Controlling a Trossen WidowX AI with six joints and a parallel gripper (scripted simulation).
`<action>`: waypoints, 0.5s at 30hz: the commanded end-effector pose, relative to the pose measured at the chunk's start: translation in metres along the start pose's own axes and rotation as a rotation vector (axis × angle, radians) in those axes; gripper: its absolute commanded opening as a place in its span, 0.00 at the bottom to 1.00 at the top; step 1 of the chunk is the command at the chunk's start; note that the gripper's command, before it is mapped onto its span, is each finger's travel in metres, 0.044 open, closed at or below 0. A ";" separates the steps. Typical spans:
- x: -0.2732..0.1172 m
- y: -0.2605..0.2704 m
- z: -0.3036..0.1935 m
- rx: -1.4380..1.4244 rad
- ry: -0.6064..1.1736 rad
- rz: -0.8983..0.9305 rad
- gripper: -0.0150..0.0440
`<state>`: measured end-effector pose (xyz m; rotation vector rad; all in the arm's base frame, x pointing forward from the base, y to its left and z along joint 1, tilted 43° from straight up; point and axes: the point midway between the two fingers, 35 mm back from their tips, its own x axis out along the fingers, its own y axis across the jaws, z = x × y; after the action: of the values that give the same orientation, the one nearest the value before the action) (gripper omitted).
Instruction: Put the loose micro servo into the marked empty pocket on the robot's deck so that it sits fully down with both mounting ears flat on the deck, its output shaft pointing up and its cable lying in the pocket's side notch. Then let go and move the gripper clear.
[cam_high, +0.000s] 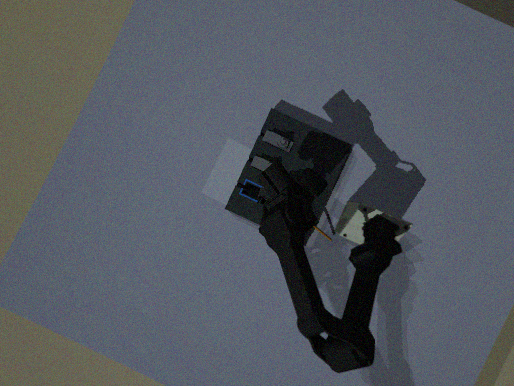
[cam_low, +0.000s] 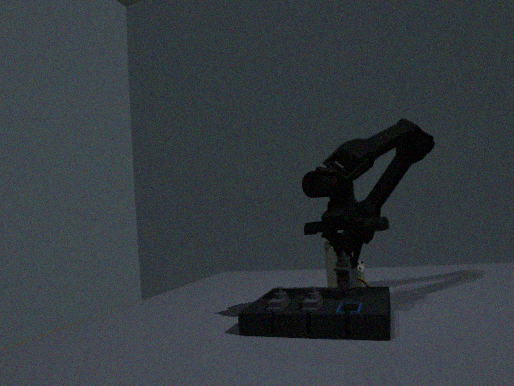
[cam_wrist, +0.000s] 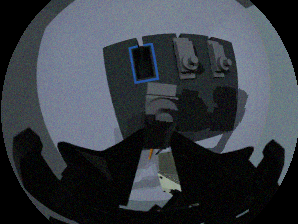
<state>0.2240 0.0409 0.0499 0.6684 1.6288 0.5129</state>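
The loose micro servo (cam_low: 344, 276) (cam_wrist: 161, 91) is grey, upright with its shaft up, between the fingers of my gripper (cam_low: 349, 261) (cam_wrist: 157, 132), which is shut on it. Its orange cable (cam_high: 322, 233) (cam_low: 364, 283) (cam_wrist: 151, 153) trails on the arm's side. In the wrist view the servo appears over the dark deck (cam_high: 300, 128) (cam_low: 290, 326) (cam_wrist: 114, 70), below and right of the blue outline (cam_high: 248, 197) (cam_low: 348, 313) (cam_wrist: 132, 65) around the empty pocket. The arm hides the servo in the top view. Its exact height over the deck is hard to tell.
Two seated servos stand beside the pocket, one nearer (cam_high: 260, 163) (cam_low: 312, 300) (cam_wrist: 186, 57) and one farther (cam_high: 278, 140) (cam_low: 278, 301) (cam_wrist: 219, 59). A pale plate with dark holes (cam_high: 354, 227) (cam_wrist: 170, 183) is near the arm's base. Shadows darken part of the deck.
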 end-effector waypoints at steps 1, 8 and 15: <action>-0.002 0.006 0.000 0.001 -0.012 0.001 0.25; -0.002 0.006 0.000 0.182 -0.012 0.002 0.25; -0.002 0.006 0.000 0.426 -0.012 0.003 0.25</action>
<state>0.2247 0.0430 0.0537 0.9307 1.7302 0.2191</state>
